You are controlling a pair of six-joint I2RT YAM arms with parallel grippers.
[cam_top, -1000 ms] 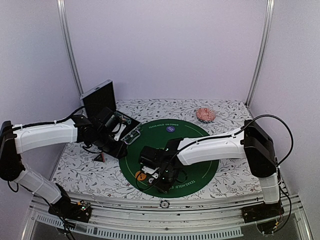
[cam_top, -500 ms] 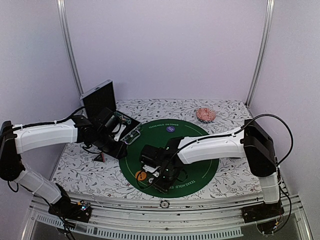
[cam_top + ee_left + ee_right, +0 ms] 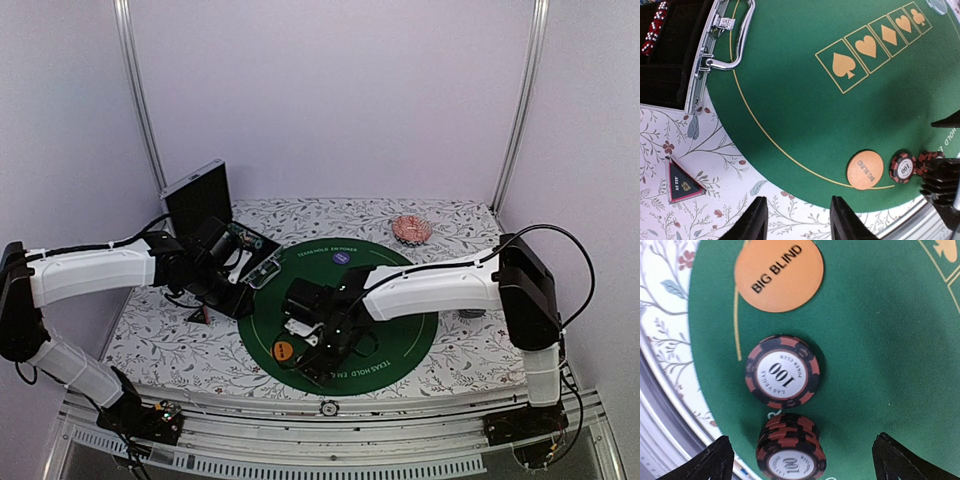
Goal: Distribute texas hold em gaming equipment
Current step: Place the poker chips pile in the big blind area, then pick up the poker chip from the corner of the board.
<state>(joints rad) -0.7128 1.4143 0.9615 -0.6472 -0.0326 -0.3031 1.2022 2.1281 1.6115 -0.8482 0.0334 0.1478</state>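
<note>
Orange disc (image 3: pixel 779 275) flat, chip stack (image 3: pixel 790 450) upright

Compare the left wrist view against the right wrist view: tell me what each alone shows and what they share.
Left wrist only: the case's metal handle, red dice inside it, the dark triangular marker on the floral cloth, and the printed suit boxes. Right wrist only: the chip stack's top face reading 100. Both: the orange Big Blind disc, the single 100 chip beside it, the chip stack, and the green mat.
</note>
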